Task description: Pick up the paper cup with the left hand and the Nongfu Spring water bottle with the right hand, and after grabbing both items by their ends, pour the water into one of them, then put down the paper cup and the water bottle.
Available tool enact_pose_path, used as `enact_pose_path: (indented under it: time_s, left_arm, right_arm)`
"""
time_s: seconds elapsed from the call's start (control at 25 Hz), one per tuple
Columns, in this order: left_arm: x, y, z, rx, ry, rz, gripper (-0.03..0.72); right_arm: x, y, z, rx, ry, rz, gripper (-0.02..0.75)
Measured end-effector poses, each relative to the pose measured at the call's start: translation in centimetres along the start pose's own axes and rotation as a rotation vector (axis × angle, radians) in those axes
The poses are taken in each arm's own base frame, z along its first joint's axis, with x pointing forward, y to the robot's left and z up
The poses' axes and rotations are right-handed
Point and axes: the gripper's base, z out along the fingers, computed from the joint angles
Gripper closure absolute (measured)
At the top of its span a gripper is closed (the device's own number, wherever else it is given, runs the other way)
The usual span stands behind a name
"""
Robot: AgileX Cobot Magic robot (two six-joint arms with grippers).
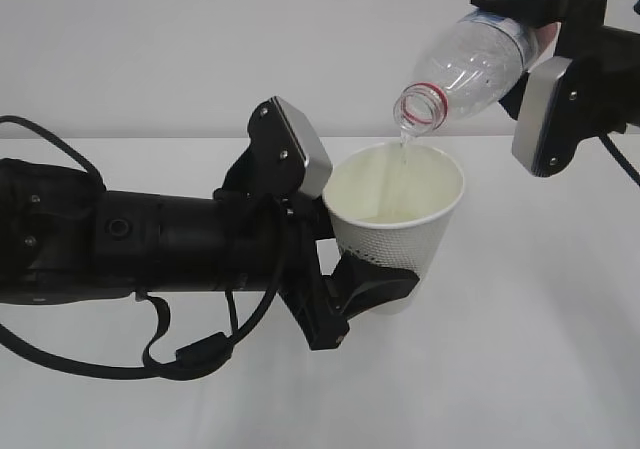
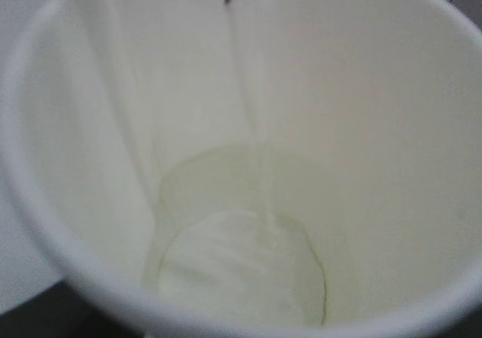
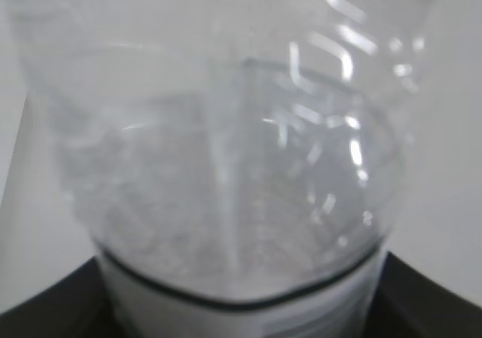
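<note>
A dimpled white paper cup (image 1: 398, 219) is gripped near its base by the left hand (image 1: 365, 294); a clear ribbed water bottle (image 1: 470, 61), clamped by the right hand (image 1: 545, 44), is tilted, water (image 1: 405, 149) streaming in.

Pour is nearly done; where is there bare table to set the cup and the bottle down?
Bare table lies right of the paper cup, below the right hand tilting the Nongfu Spring water bottle. A front strip runs below the left hand. Crowded: the left, filled by that arm and its cables.
</note>
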Motion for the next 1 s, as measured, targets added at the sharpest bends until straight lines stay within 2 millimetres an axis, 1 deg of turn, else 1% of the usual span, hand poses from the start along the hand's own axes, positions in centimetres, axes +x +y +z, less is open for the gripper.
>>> enact_pose_path:
  time_s: [1.0]
  left_arm:
    - [0.23,0.02,0.08,0.000,0.013,0.003,0.177]
  right_arm:
    - [-0.05,-0.18,-0.05,0.010,-0.002,-0.031,0.271]
